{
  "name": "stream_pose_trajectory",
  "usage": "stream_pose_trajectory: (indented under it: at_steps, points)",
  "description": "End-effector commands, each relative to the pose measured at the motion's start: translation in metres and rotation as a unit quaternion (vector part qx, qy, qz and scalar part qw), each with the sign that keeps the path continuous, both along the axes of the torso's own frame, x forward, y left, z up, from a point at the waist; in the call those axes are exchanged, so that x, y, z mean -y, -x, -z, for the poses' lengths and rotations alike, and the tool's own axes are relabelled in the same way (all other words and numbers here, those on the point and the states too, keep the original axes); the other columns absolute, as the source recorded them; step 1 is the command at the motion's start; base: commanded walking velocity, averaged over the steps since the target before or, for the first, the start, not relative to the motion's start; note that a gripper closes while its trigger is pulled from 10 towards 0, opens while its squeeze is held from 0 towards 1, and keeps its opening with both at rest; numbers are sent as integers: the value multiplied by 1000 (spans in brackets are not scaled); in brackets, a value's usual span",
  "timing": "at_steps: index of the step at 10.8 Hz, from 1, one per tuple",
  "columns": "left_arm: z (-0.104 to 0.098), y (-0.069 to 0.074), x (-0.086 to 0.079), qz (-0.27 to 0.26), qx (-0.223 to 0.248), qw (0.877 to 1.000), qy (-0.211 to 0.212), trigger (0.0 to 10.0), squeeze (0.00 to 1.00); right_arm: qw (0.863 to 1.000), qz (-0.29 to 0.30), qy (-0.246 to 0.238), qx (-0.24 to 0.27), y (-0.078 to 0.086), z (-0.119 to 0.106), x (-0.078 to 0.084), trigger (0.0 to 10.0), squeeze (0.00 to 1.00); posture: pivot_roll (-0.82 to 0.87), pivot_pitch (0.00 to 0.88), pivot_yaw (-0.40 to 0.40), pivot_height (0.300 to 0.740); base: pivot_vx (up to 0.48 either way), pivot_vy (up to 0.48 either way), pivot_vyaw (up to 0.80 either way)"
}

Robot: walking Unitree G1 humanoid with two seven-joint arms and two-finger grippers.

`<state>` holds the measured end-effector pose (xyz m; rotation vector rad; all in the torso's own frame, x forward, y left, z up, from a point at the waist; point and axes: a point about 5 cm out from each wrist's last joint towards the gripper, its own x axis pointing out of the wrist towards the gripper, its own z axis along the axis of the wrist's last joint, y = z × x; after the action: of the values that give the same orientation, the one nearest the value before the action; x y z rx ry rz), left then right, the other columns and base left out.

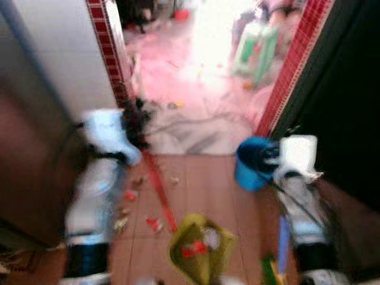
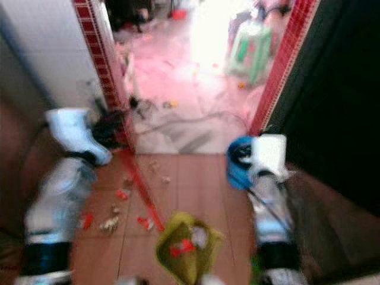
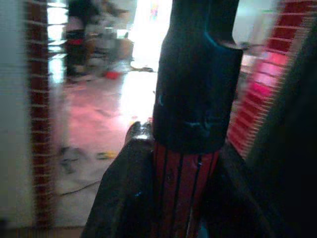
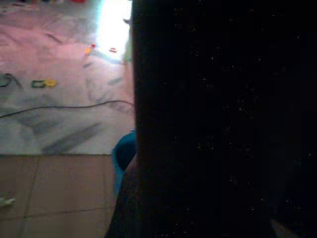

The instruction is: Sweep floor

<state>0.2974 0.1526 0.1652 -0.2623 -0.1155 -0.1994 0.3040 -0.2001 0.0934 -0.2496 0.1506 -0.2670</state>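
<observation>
Red dustpan handle (image 3: pixel 181 191) between blurred fingers (image 3: pixel 124 193)

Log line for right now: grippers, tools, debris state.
left gripper: shut on red dustpan handle | right gripper: grip unclear, by blue bucket | yellow-green dustpan: holds scraps | litter: scattered on tiles | view: blurred

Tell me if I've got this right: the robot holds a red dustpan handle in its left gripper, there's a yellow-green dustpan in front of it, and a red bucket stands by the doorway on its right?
Nearly. The bucket is blue, not red; the left eye view shows it by the red-tiled doorway edge on the robot's right. The rest holds: the left gripper is around the red dustpan handle, and the yellow-green dustpan lies in front.
</observation>
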Motion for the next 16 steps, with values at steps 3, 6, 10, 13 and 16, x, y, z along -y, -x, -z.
stream_pose_trajectory:
  at_steps: [3, 6, 10, 13, 16]
  points:
    - [-34, -5, 11, 20, 52, 995, 82, 10000, 0, 1000, 6, -2, -2, -3, 1, 6, 10000, 0, -88, 4, 22, 740, 316, 0, 0]
    - [-47, -9, 6, 4, 65, 991, 121, 10000, 0, 1000, 1, 1, -7, -5, 2, 5, 10000, 0, -90, 0, 17, 740, 331, 0, 0]
    - [-64, -17, -9, -23, 87, 987, 130, 10000, 0, 1000, -6, 4, -10, -6, 4, 4, 10000, 0, -92, 0, 16, 740, 334, 0, 0]
    - [-74, -23, -21, -50, 109, 987, 105, 10000, 0, 1000, -9, 4, -12, -5, 6, 4, 10000, 0, -93, 0, 15, 740, 334, 0, 0]
    - [-84, -32, -34, -94, 131, 984, 70, 10000, 0, 1000, -13, 3, -14, -5, 7, 3, 10000, 0, -92, 0, 13, 740, 334, 0, 0]
